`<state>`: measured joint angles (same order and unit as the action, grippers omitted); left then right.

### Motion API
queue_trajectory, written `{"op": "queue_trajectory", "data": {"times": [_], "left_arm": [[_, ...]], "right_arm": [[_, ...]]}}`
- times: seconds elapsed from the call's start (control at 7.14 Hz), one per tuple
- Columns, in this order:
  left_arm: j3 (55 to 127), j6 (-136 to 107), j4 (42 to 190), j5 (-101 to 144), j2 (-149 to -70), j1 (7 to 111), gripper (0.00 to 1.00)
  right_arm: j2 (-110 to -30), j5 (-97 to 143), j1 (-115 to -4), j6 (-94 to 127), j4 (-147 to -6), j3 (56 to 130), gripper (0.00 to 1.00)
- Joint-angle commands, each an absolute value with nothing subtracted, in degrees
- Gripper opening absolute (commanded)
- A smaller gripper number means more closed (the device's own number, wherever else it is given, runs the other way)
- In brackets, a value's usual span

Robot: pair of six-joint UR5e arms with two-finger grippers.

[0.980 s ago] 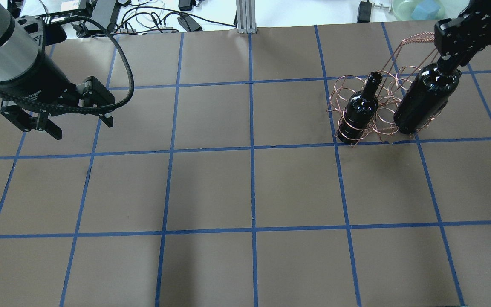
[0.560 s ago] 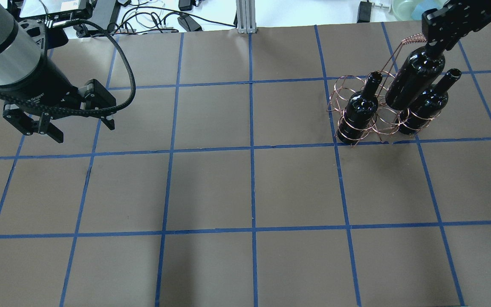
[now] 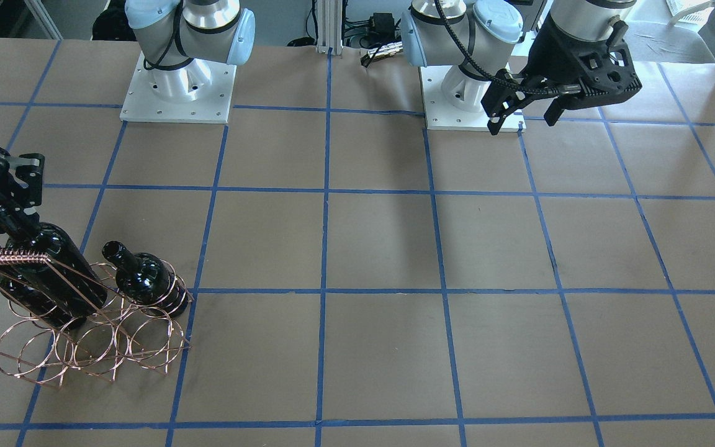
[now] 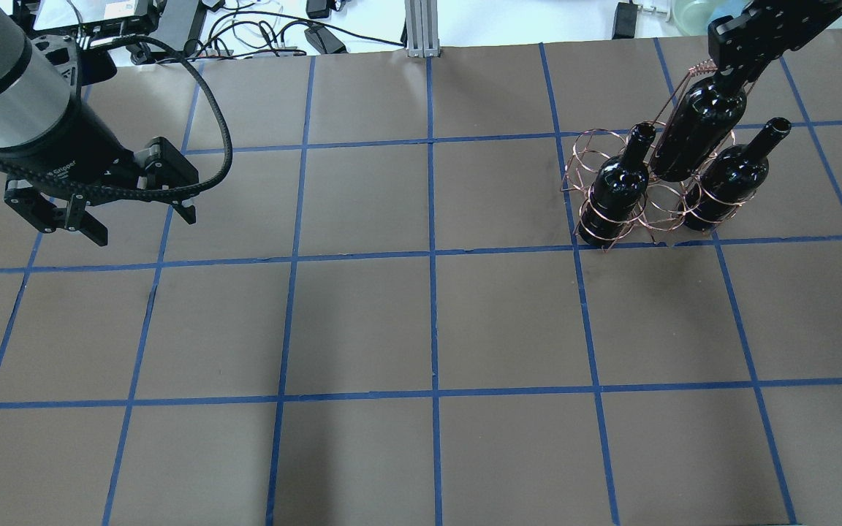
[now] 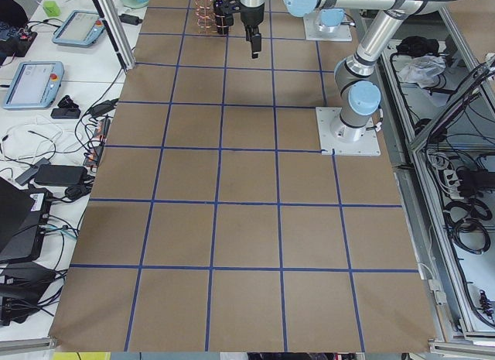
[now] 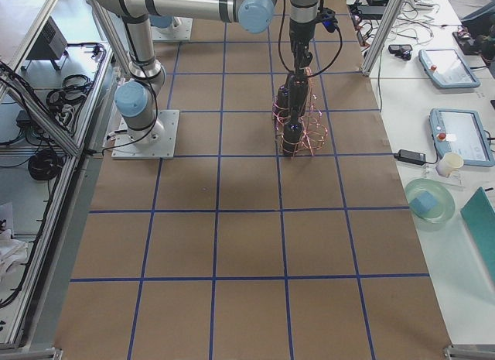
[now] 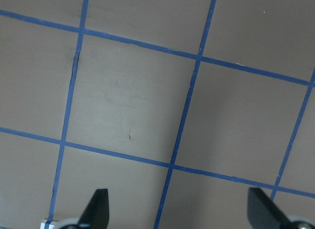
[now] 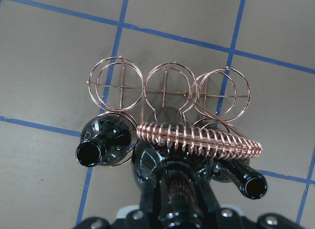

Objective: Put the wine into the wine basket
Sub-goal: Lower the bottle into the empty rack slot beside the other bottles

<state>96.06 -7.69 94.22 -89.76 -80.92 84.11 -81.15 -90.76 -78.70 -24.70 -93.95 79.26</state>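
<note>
The right gripper (image 4: 737, 71) is clenching the wine (image 4: 699, 139) by its neck. The wine is leaning, its base sitting at the basket's (image 8: 206, 140) middle ring between two seated bottles (image 4: 615, 191), toward the table's (image 4: 428, 329) far-right corner. The left gripper (image 4: 142, 223) is hovering near the far-left corner with fingers spread, holding nothing, well apart from the basket.

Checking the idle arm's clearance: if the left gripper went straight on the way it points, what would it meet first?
The table: the left gripper, open and empty, points down at bare paper and tape lines; the wrist view shows nothing in between.
</note>
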Motion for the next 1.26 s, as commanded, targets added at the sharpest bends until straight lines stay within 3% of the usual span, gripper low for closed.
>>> {"op": "queue_trajectory", "data": {"times": [0.0, 1.12], "left_arm": [[96.1, -7.7, 94.2, -89.7, -80.9, 84.1, 1.0], [96.1, -7.8, 94.0, -88.9, -80.9, 84.1, 1.0]], "right_arm": [[-80.8, -91.3, -78.7, -26.2, -93.4, 79.5, 0.0], [-80.2, -91.6, -78.2, -29.3, -93.1, 80.2, 0.0]]}}
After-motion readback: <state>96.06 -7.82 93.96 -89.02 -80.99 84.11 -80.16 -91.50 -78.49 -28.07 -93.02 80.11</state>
